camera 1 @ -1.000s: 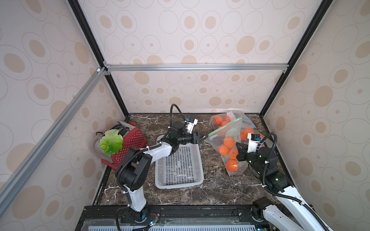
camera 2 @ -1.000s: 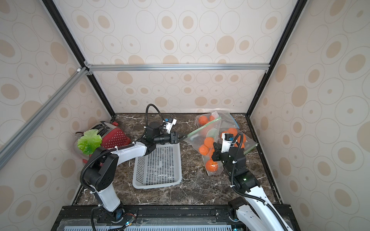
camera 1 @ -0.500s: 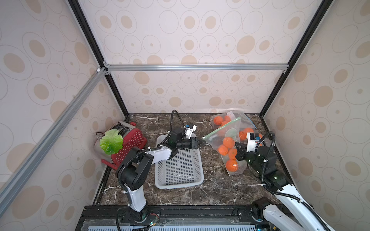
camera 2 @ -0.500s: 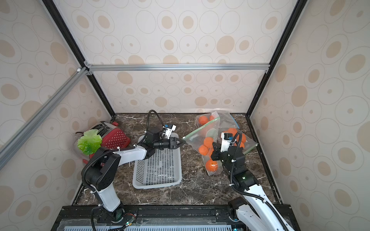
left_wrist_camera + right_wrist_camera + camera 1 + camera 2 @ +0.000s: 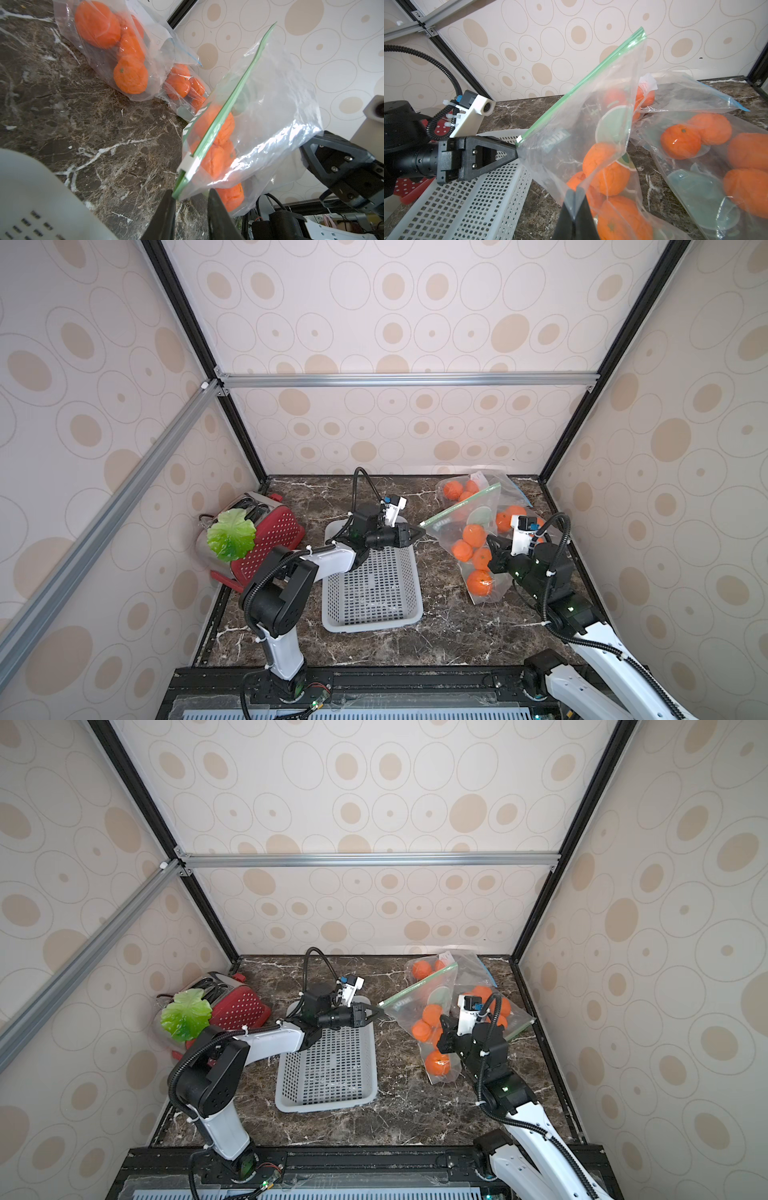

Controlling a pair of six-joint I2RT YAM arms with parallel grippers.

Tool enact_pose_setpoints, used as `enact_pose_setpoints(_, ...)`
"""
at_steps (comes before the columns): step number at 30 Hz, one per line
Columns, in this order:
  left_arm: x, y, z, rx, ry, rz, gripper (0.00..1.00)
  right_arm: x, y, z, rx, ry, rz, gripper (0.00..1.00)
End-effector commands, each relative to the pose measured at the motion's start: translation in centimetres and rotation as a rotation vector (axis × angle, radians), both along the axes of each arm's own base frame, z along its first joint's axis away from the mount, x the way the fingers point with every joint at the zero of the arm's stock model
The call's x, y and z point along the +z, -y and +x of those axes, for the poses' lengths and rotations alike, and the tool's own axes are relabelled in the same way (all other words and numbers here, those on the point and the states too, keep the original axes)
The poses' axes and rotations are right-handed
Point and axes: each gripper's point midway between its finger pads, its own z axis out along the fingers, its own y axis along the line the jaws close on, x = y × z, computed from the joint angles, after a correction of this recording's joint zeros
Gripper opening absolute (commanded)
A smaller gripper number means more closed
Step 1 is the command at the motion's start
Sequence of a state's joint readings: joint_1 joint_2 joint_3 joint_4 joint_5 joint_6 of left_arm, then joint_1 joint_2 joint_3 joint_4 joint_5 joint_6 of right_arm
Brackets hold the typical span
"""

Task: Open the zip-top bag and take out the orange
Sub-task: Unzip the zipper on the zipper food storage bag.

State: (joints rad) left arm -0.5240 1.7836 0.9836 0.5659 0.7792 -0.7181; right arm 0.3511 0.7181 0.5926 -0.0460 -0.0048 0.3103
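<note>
Plainly, the right gripper (image 5: 574, 197) had its jaws pressed together on a fold of the zip-top bag (image 5: 602, 93), holding the bag's upper part up above the marble table (image 5: 449, 630). The left gripper (image 5: 190, 194) showed a narrow gap. The bag's green zip corner lay between its fingers (image 5: 166, 212), just below the white slider (image 5: 187, 164); whether they pinched it could not be told. The oranges (image 5: 606, 168) sat inside the bag, and the green strip ran unbroken from the slider to the far corner. Two more bags of oranges (image 5: 145, 62) lay on the table beyond. Under the left arm sat a white basket (image 5: 370, 624). Further left stood a red toaster (image 5: 274, 531) with a green leaf (image 5: 230, 535) against it.
</note>
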Motion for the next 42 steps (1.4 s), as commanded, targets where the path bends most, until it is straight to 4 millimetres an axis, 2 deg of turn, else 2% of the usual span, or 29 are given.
enact_pose_setpoints(1, 2.4, 0.5, 0.0, -0.006, 0.060, -0.032, 0.24, 2.2, -0.3, 0.2, 0.011, 0.062, 0.033, 0.00)
enact_pose_setpoints(19, 3.3, 0.5, 0.6, 0.004, 0.097, -0.021, 0.25, 0.7, 0.0, -0.3, 0.008, 0.039, 0.010, 0.00)
enact_pose_setpoints(29, 2.5, 0.8, 1.5, 0.015, 0.097, 0.006, 0.33, 0.5, -0.4, -0.4, 0.032, 0.028, 0.025, 0.00)
enact_pose_setpoints(35, 1.1, 0.9, 1.7, 0.011, 0.080, 0.041, 0.39, 0.4, -0.4, -0.4, 0.032, 0.027, 0.024, 0.00)
enact_pose_setpoints(37, 0.7, 0.8, 1.8, 0.016, 0.075, 0.050, 0.38, 0.5, -0.4, -0.4, 0.031, 0.028, 0.027, 0.00)
enact_pose_setpoints(39, 0.6, 0.8, 1.9, 0.017, 0.073, 0.050, 0.32, 0.4, -0.4, -0.4, 0.031, 0.026, 0.025, 0.00)
enact_pose_setpoints(42, 0.8, 0.8, 1.8, 0.016, 0.076, 0.046, 0.28, 0.4, -0.4, -0.3, 0.030, 0.026, 0.025, 0.00)
